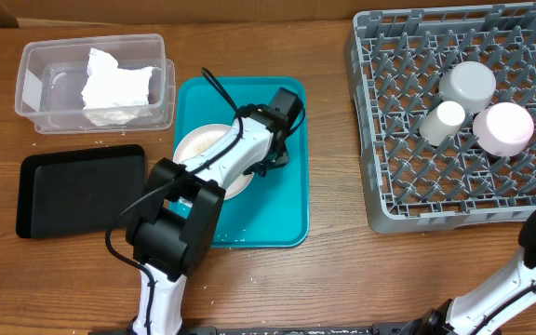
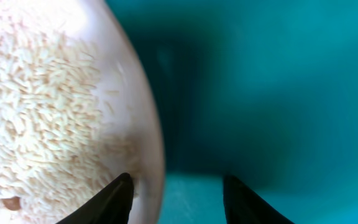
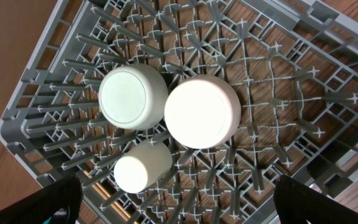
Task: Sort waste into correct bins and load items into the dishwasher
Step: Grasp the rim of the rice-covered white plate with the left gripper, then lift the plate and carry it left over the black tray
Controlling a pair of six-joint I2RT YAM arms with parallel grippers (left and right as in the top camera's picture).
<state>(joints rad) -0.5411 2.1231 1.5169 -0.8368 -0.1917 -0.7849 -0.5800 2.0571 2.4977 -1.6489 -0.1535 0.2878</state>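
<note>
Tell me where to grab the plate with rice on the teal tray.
Pinch the plate's bare rim on the side toward the grey rack, coming from above: it lies flat, rice covers its middle, and the left claw straddles that edge.

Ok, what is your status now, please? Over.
Left gripper open, straddling rim of rice-covered plate on teal tray. Right gripper open above dish rack. No obstruction seen.

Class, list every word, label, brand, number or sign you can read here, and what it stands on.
No readable text anywhere: the clear tub, black tray, teal tray, rice plate and grey rack look unmarked.
Pale patch on the tub's left wall: too small to tell if it bears writing.
</note>
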